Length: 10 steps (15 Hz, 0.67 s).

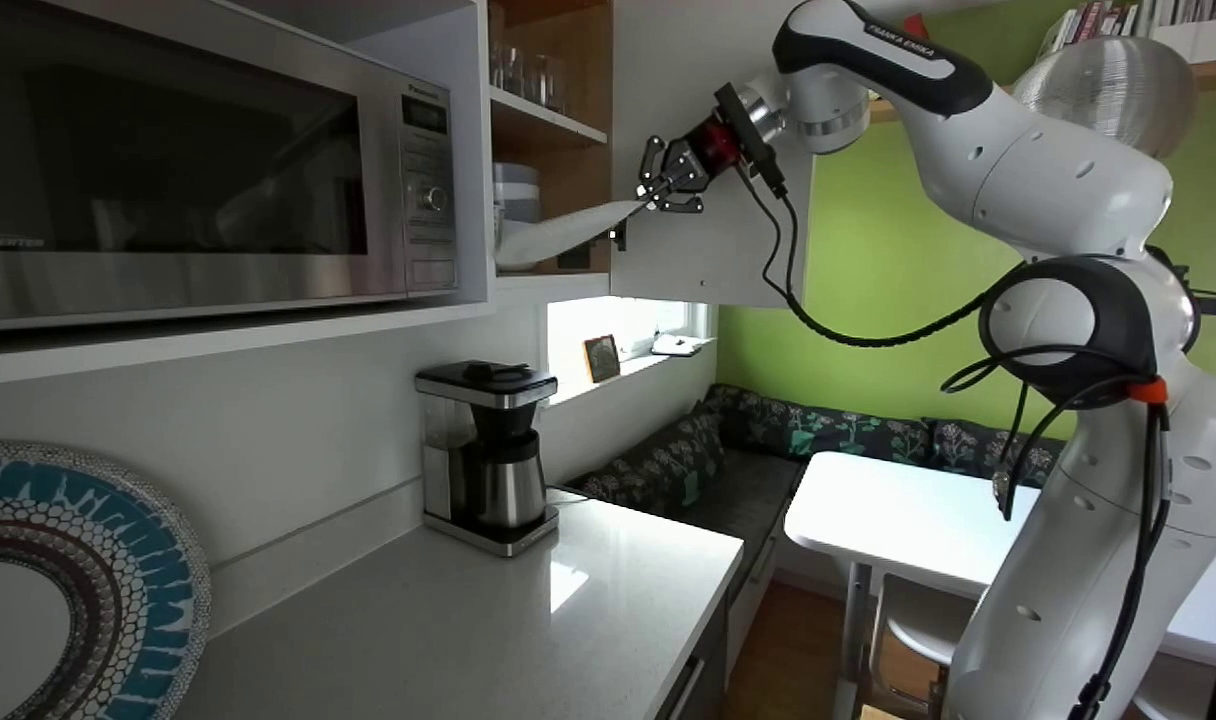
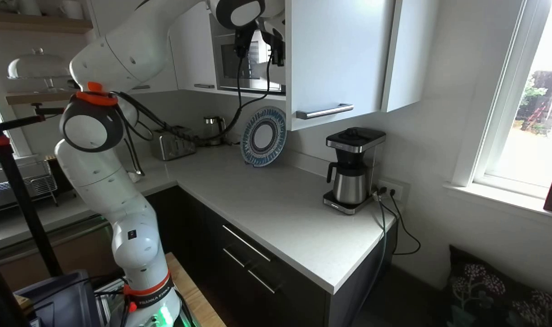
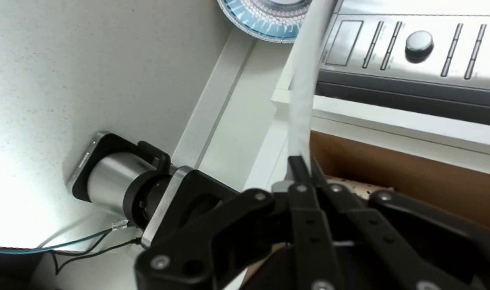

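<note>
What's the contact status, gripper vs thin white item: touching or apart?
Touching. The wrist view shows it: the gripper has the near end of the thin white item pinched between its closed jaws.

In an exterior view, the gripper (image 1: 652, 197) pinches a white item (image 1: 573, 229), perhaps a cloth, at the open cabinet (image 1: 580, 178); a coffee maker (image 1: 508, 480) stands below.

Your jaws look matt and the white piece (image 1: 573, 231) smooth; you have a glossy tabletop (image 1: 418, 625), a metal-and-glass microwave (image 1: 218, 160) and a metal-and-plastic coffee maker (image 1: 498, 455).
</note>
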Motion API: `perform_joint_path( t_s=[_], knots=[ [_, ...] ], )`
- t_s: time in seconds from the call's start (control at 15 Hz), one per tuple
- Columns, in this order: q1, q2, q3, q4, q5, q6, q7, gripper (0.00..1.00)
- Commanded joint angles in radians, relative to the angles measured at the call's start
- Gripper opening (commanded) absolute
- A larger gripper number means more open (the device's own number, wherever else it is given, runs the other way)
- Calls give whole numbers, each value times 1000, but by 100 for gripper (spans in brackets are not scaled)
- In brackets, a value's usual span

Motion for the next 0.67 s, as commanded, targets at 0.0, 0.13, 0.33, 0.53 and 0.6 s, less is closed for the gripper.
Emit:
perform_joint_path(
  t_s=[0.0,0.13,0.33,0.53,0.6],
  knots=[
    [-5,-26,-21,0,-61,-114,-38,0],
    [-8,-32,-31,5,-91,-158,-64,0],
    [-1,-47,-38,-32,-97,-199,-122,0],
    [5,-58,-20,-80,-111,-206,-178,0],
    [7,-61,-11,-100,-121,-198,-199,0]
  ],
)
